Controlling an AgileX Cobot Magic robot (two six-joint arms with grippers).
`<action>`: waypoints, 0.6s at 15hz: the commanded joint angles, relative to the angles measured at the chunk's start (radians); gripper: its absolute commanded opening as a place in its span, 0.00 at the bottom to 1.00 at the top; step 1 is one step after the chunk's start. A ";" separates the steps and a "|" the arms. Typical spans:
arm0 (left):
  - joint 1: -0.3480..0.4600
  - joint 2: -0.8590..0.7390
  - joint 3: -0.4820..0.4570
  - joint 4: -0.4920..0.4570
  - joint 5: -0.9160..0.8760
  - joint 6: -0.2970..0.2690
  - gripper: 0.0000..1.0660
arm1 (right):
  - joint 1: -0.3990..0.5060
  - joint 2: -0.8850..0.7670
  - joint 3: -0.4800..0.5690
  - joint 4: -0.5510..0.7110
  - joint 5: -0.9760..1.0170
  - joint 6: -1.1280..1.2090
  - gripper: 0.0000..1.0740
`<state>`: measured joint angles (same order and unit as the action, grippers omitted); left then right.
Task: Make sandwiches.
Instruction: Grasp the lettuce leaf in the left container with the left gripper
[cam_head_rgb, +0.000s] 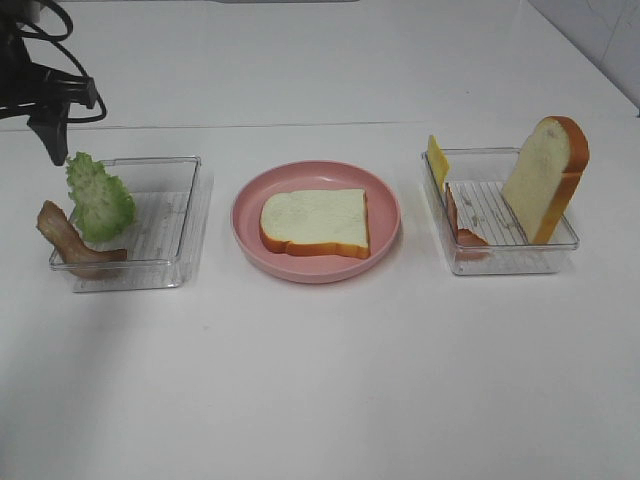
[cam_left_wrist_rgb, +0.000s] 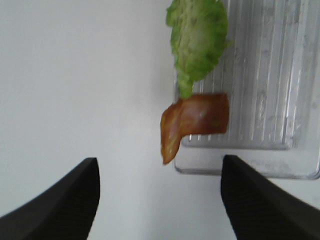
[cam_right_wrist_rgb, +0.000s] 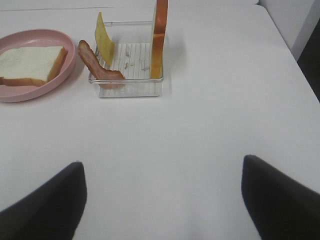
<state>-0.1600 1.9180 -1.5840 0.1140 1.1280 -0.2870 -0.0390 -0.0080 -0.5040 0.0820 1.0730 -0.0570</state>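
Note:
The sandwiches' parts lie apart. One white bread slice (cam_head_rgb: 315, 222) lies flat and bare on the pink plate (cam_head_rgb: 250, 205). Green lettuce (cam_head_rgb: 98, 198) and a bacon strip (cam_head_rgb: 70, 238) lean on the left clear tray (cam_head_rgb: 160, 230). My left gripper (cam_head_rgb: 55, 148) hangs open behind that tray; in the left wrist view the left gripper (cam_left_wrist_rgb: 160, 200) holds nothing, with the lettuce (cam_left_wrist_rgb: 197, 40) and bacon (cam_left_wrist_rgb: 195, 120) beyond it. The right tray (cam_head_rgb: 500, 262) holds yellow cheese (cam_head_rgb: 437, 160), a reddish strip (cam_head_rgb: 462, 228) and an upright bread slice (cam_head_rgb: 545, 178). My right gripper (cam_right_wrist_rgb: 162, 200) is open, well short of that tray (cam_right_wrist_rgb: 130, 89).
A white tabletop (cam_head_rgb: 320, 380) stretches in front of the trays and plate. Its right edge (cam_right_wrist_rgb: 295, 55) runs beside the right tray. The left arm's dark body and cables (cam_head_rgb: 40, 80) sit at the far left rear.

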 joint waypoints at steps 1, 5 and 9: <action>0.001 0.038 0.004 -0.012 -0.093 -0.011 0.62 | -0.006 -0.012 0.000 0.002 -0.012 -0.007 0.75; 0.001 0.164 -0.048 -0.012 -0.206 -0.012 0.62 | -0.006 -0.012 0.000 0.002 -0.012 -0.007 0.75; 0.002 0.244 -0.121 -0.008 -0.230 -0.012 0.62 | -0.006 -0.012 0.000 0.002 -0.012 -0.007 0.75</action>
<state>-0.1570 2.1560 -1.6990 0.1040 0.9060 -0.2900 -0.0390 -0.0080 -0.5040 0.0820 1.0730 -0.0570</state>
